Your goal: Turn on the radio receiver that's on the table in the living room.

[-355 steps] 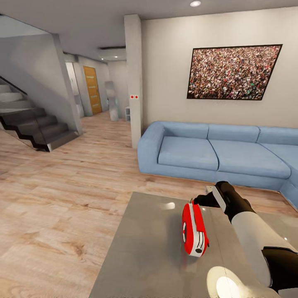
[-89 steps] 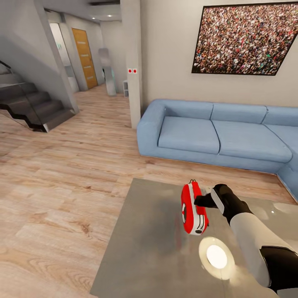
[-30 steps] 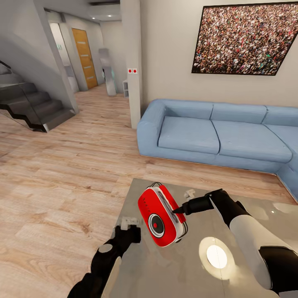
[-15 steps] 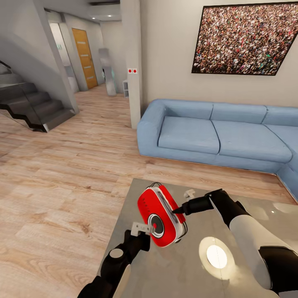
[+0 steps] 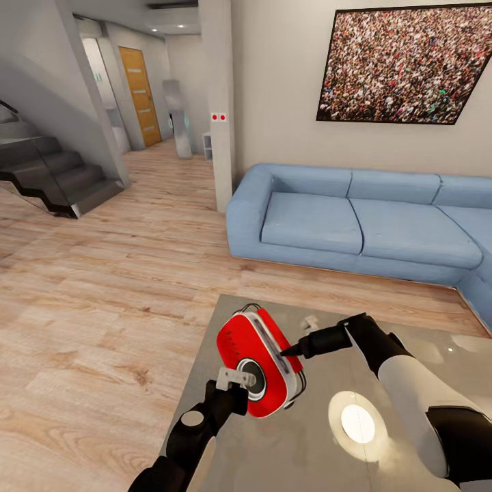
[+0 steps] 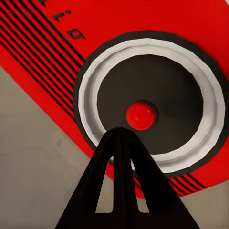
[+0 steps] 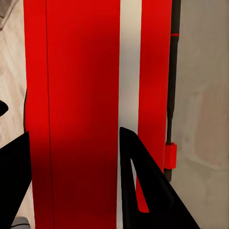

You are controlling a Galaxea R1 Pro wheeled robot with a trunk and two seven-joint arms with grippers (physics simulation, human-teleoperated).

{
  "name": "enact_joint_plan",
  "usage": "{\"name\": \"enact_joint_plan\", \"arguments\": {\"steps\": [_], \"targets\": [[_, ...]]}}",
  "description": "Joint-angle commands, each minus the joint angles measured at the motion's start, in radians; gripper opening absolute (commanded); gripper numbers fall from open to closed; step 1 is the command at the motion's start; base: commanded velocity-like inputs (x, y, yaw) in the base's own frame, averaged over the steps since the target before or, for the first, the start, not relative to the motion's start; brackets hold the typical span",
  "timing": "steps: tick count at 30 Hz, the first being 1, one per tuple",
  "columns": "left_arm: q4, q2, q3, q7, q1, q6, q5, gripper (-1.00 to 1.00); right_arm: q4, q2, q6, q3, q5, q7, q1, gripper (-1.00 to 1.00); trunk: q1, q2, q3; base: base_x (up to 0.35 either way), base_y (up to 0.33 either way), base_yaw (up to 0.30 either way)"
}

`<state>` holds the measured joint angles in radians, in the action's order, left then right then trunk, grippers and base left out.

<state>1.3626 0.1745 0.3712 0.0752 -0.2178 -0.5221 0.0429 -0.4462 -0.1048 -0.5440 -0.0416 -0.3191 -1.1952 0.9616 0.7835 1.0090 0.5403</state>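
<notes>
While tilted in the right gripper above the table [image 5: 383, 451], radio receiver [image 5: 256, 362] in front of closed left gripper [image 5: 236, 376].

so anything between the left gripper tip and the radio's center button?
Nothing. In the left wrist view the left gripper has its fingers together, tip over the dark dial just short of the red button on the radio receiver. Contact can't be told.
</notes>
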Motion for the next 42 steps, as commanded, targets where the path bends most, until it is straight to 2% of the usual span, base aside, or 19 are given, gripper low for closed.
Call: {"name": "enact_joint_plan", "arguments": {"steps": [1, 6, 13, 19, 27, 42], "targets": [[0.000, 0.000, 0.000, 0.000, 0.000, 0.000, 0.000, -1.00, 0.000, 0.000, -0.002, 0.002, 0.005, -0.001, 0.000, -1.00, 0.000, 0.000, 0.000, 0.000, 0.000, 0.000], [-0.002, 0.000, 0.000, -0.001, 0.000, 0.000, 0.001, -1.00, 0.014, 0.002, -0.002, 0.001, 0.005, -0.003, 0.000, -1.00, 0.000, 0.000, 0.000, 0.000, 0.000, 0.000], [-0.005, 0.000, 0.000, -0.024, 0.000, 0.003, 0.001, -1.00, 0.030, 0.024, -0.002, -0.003, 0.003, -0.003, 0.000, -1.00, 0.000, 0.000, 0.000, 0.000, 0.000, 0.000], [-0.010, 0.000, 0.000, -0.034, -0.007, 0.005, -0.001, -1.00, 0.032, 0.029, -0.002, -0.003, 0.003, -0.003, 0.000, -1.00, 0.000, 0.000, 0.000, 0.000, 0.000, 0.000], [-0.136, 0.000, 0.000, -0.035, -0.055, 0.074, 0.001, -1.00, 0.033, 0.030, -0.002, -0.003, 0.003, -0.003, 0.000, -1.00, 0.000, 0.000, 0.000, 0.000, 0.000, 0.000], [-0.175, 0.000, -0.003, -0.035, -0.078, 0.078, -0.001, -1.00, 0.034, 0.030, -0.002, -0.003, 0.003, -0.002, 0.000, -1.00, 0.000, 0.000, 0.000, 0.000, 0.000, 0.000]]}}
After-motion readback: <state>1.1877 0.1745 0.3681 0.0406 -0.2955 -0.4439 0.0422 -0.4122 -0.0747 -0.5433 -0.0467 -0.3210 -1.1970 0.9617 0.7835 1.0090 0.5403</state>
